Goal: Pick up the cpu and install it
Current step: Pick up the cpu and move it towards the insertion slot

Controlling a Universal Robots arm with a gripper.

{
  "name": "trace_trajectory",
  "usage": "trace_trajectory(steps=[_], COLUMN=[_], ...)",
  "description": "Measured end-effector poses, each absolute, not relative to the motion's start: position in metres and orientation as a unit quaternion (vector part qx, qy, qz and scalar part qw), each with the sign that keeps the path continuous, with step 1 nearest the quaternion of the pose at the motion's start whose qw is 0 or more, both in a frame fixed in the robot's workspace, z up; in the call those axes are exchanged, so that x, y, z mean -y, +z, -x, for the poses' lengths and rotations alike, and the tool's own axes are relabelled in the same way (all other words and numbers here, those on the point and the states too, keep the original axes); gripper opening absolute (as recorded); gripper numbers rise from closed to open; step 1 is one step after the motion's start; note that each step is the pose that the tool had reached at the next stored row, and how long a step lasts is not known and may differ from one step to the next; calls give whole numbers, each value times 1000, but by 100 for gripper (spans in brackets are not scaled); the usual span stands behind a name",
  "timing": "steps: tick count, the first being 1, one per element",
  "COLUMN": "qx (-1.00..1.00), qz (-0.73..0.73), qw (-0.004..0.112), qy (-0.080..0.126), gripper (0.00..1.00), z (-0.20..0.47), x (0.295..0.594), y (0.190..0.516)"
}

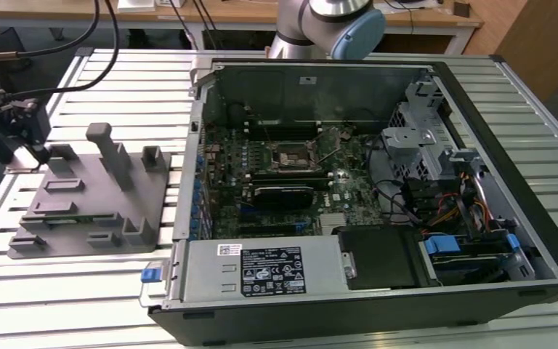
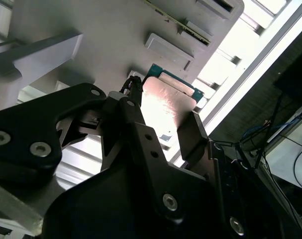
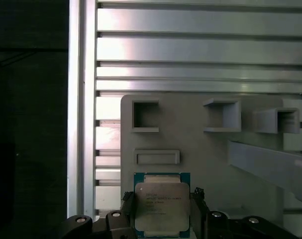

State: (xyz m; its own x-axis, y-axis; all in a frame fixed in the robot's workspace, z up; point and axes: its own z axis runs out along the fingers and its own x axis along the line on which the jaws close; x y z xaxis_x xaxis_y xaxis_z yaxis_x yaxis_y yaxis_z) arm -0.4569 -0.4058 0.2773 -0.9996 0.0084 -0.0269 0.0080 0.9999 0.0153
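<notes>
The gripper [image 2: 163,117] seems clamped on the cpu [image 3: 161,206] at the gray holder's [image 3: 190,139] edge, its posts [image 1: 104,149] nearby, the case [image 1: 357,320] well apart.

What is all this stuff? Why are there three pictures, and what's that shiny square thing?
It's a robot arm working beside an open computer case. The exterior view, from a camera off the arm, shows the case and a grey tray on a slatted metal table. Both wrist views come from cameras riding on the arm, looking at its gripper. Its two black fingers pinch the cpu, the computer's silver brain chip, at the tray.
</notes>
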Motion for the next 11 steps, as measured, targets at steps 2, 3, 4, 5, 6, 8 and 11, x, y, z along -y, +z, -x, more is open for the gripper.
trace_trajectory(steps=[2,3,4,5,6,8,11], qx=[-1000,-1000,-1000,-1000,-1000,-1000,-1000], qz=[-4,-4,-4,-4,-4,-4,-4], qw=[13,13,13,13,13,14,13], qy=[8,8,8,8,8,8,8], gripper=[53,53,53,53,53,53,53], z=[457,457,457,457,457,457,457], x=[406,406,406,406,406,406,406], y=[279,280,280,281,282,283,286])
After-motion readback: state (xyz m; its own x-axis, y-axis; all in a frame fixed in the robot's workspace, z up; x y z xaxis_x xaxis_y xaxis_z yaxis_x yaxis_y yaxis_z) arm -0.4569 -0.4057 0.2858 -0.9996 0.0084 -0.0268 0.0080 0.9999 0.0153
